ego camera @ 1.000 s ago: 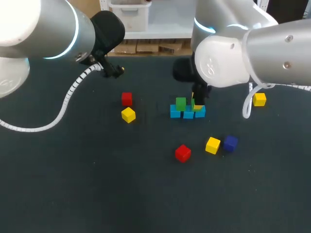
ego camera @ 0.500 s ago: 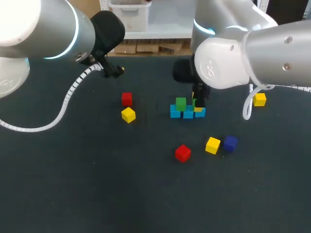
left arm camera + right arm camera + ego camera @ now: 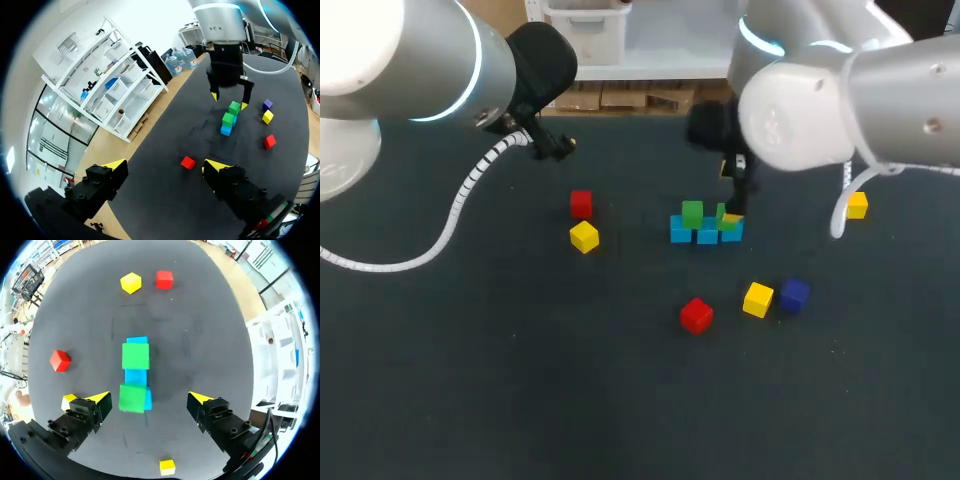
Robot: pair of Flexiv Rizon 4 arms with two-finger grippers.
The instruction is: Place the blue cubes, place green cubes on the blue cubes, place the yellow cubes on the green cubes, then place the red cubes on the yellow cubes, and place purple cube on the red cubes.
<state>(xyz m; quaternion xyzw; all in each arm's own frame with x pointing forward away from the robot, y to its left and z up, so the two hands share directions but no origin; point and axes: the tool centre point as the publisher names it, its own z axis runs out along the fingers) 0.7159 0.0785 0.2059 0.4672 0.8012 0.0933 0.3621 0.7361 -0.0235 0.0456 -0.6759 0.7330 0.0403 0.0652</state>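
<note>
Green cube (image 3: pixel 132 397) (the second one) now sits on the blue cubes (image 3: pixel 708 235) mid-frame; right tool (image 3: pixel 148 400) has lifted off, fingers apart, so yellow cubes (image 3: pixel 584 237) come next.

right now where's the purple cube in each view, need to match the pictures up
Head view: the purple cube sits on the table just right of a yellow cube, nearer the camera than the stack.
Left wrist view: the purple cube sits beside that same yellow cube, off to one side of the stack.
Right wrist view: not in it.
Shared landmark: the blue row carrying two green cubes.
</note>
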